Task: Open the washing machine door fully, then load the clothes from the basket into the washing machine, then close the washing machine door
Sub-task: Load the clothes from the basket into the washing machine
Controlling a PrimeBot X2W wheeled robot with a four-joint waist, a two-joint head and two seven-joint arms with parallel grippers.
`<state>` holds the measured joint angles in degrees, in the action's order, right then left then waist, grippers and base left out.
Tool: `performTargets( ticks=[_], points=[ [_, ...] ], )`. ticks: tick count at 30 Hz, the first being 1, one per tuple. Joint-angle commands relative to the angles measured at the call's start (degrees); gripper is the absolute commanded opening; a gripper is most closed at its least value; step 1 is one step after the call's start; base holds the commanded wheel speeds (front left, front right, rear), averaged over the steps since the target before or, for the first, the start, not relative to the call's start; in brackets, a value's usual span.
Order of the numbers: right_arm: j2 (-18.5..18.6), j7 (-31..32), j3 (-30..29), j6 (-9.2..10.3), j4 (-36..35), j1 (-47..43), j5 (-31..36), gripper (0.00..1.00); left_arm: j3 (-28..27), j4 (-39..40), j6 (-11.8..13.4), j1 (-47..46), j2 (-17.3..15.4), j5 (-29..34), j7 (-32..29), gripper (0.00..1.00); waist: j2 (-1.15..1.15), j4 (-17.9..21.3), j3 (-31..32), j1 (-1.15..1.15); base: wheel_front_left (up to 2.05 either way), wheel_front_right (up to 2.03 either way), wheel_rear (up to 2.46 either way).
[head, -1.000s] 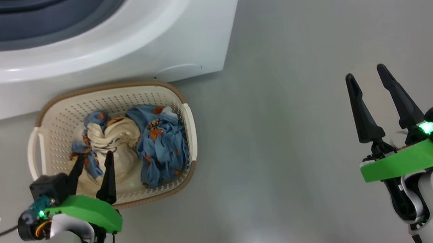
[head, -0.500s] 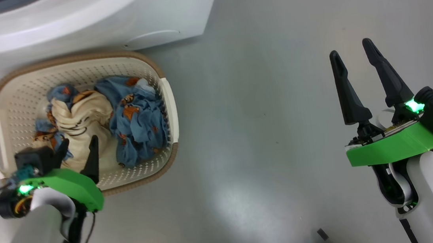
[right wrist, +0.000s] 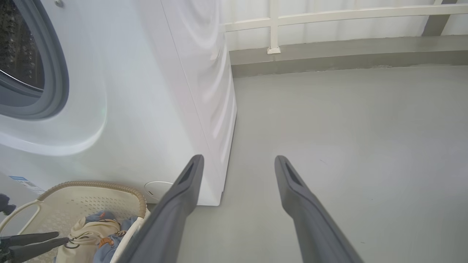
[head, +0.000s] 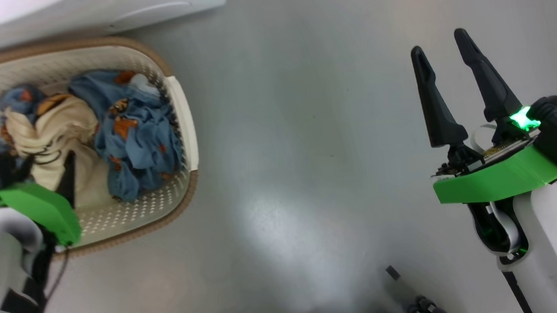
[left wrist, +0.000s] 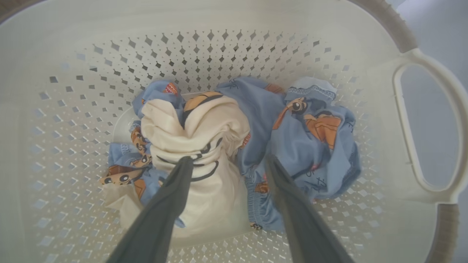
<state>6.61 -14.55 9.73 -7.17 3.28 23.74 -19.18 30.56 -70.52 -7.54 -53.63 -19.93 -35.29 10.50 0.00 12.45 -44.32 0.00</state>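
- Down in the basket [left wrist: 219, 47] we see the clothes [left wrist: 256, 146]: a cream-white garment [left wrist: 197, 146] is bunched upright, with light-blue garments [left wrist: 310, 146] behind and beside it.
- The blue cloth carries orange-brown cartoon figures, and one hem has a row of small dark marks that we cannot read.
- Black curved lines are printed on the cream-white garment; whether they are lettering we cannot tell.
- Our left claw [left wrist: 228, 160] hangs over the pile with its fingers apart and grips nothing. One tip is over the cream cloth and the other over the blue; we cannot tell whether they touch it.
- The basket stands on the grey floor [right wrist: 347, 128], close against the front of the washing machine [right wrist: 146, 91].
- Low on that white front sits a small blue label sticker [right wrist: 25, 181], its print too small to read, and a round cap [right wrist: 155, 189] sits near the corner.
- Higher up, the grey-blue rubber ring [right wrist: 55, 73] frames the steel drum [right wrist: 18, 47].
- Our right claw [right wrist: 238, 159] is over bare floor, well apart from the basket, fingers spread and empty.
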Motion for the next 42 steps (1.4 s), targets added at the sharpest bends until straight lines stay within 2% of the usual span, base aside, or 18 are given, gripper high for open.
performTargets(
  ticks=[1,13,23,32,33,34,36,40,42],
  points=[
    [-0.1,-0.4,1.3,-0.32,-1.5,-0.5,0.6,1.0,-0.9,-0.1,0.1,-0.4,-2.9,0.1,-0.2,1.0,0.0,1.1,-1.4,0.0,0.0,0.0,0.0],
    [-0.9,-0.4,2.2,-0.32,-2.9,1.1,0.7,1.0,-0.3,-2.9,1.5,-6.0,-6.2,0.1,-4.4,1.0,0.0,2.7,-5.5,0.0,0.0,0.0,0.0],
    [-1.6,-0.4,3.1,-0.32,-3.5,1.4,0.9,1.0,0.9,-3.3,3.2,-7.8,-7.5,0.7,-7.2,1.0,0.0,3.5,-7.0,0.0,0.0,0.0,0.0],
    [-2.1,-0.4,4.1,-0.32,-3.8,2.2,0.8,1.0,2.2,-3.4,3.3,-8.8,-8.5,1.3,-8.9,1.0,0.0,4.5,-7.8,0.0,0.0,0.0,0.0],
    [-2.2,-0.4,4.2,-0.32,-3.9,2.2,0.9,1.0,2.4,-3.4,3.3,-8.9,-8.5,1.4,-9.2,0.96,0.0,4.6,-7.8,0.0,0.0,0.0,0.0],
    [-2.2,-0.4,4.3,-0.32,-3.9,2.2,0.8,1.0,2.6,-3.4,3.2,-9.0,-8.6,1.5,-9.4,0.68,0.0,4.7,-7.9,0.0,0.0,0.0,0.0],
    [-2.2,-0.4,4.4,-0.32,-4.0,2.1,0.8,1.0,2.9,-3.4,2.9,-9.1,-8.8,1.6,-9.7,0.31,0.0,4.9,-7.9,0.0,0.0,0.0,0.0],
    [-2.3,-0.4,4.4,-0.32,-3.9,2.0,0.9,1.0,3.4,-3.4,2.9,-9.0,-8.5,1.7,-9.8,0.0,0.0,4.9,-7.7,0.0,0.0,0.0,0.0],
    [-2.2,-0.4,4.4,-0.32,-3.9,2.0,0.9,1.0,3.5,-3.4,3.0,-9.0,-8.3,1.7,-9.8,0.0,0.0,4.9,-7.6,0.0,0.0,0.0,0.0]
  ],
)
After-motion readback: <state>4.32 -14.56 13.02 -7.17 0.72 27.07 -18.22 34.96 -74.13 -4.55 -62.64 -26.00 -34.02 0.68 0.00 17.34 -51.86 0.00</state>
